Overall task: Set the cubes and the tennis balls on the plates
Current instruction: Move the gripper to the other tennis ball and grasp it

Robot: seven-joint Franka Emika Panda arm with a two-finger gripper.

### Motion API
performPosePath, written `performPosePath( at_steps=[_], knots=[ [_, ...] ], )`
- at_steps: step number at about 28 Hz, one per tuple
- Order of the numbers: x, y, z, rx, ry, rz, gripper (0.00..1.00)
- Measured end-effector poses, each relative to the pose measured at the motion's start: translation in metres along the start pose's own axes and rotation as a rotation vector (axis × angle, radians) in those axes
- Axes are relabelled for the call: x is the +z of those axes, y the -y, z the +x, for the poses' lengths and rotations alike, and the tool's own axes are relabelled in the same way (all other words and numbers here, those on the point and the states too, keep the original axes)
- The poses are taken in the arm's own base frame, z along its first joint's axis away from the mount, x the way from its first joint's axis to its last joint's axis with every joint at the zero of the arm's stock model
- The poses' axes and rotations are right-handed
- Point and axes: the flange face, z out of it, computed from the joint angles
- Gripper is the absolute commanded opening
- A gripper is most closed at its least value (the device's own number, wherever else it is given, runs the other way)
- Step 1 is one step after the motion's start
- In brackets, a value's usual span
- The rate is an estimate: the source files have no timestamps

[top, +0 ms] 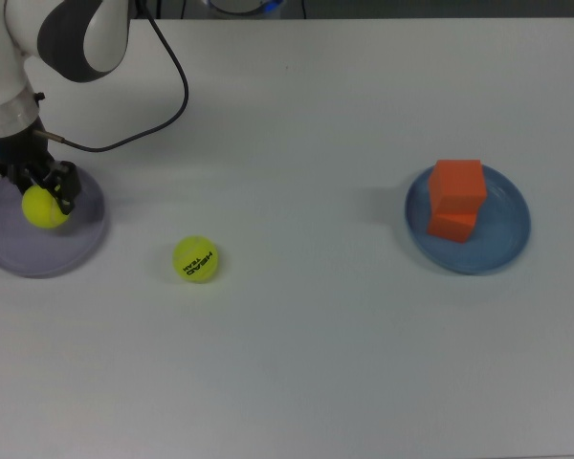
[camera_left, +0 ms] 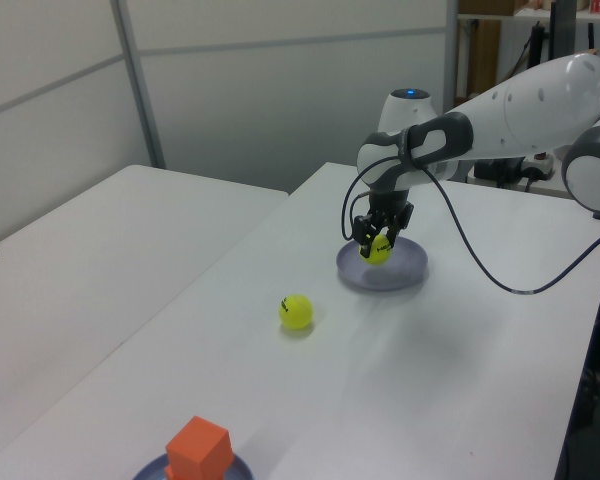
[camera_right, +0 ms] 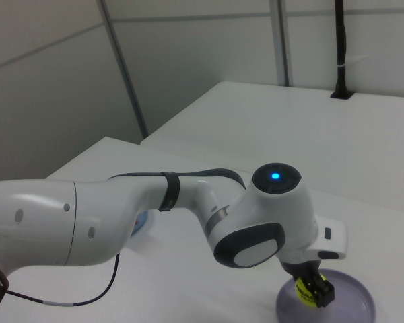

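Over the purple plate, at the top view's left edge, the gripper is closed around a tennis ball. The ball hangs above the plate's inner part. Beside the plate, on the top view's right, the other tennis ball sits alone on the table with lots of free room around it. Far off, on the top view's right, two orange cubes sit stacked on the blue plate. A black cable loops behind the arm. The table is white. Grey wall panels stand behind it.
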Motion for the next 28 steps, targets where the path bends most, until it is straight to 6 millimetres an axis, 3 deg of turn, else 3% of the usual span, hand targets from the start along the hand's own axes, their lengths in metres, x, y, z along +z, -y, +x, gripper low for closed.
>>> performPosePath(
  at_steps=[7,13,17,20,25,28],
  knots=[
    [-0.005,0.003,0.004,-0.002,-0.013,0.005,1.0],
    [-0.026,0.022,0.015,-0.02,-0.043,0.036,1.0],
    [-0.042,0.055,0.017,-0.049,-0.026,0.099,1.0],
    [-0.046,0.092,0.015,-0.09,-0.017,0.142,1.0],
    [-0.036,0.139,0.005,-0.135,0.009,0.175,1.0],
    [-0.027,0.156,0.001,-0.151,0.027,0.186,1.0]
  ],
)
